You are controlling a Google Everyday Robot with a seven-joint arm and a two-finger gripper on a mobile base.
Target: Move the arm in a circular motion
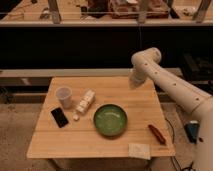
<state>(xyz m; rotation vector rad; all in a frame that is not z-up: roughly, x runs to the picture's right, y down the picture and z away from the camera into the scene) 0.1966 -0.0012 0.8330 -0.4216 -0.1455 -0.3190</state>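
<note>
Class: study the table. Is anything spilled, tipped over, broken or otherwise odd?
Nothing stands out. The cup stands upright, the green bowl sits level, the black phone lies flat. The arm reaches in from the right, its gripper near the far edge of the table.
</note>
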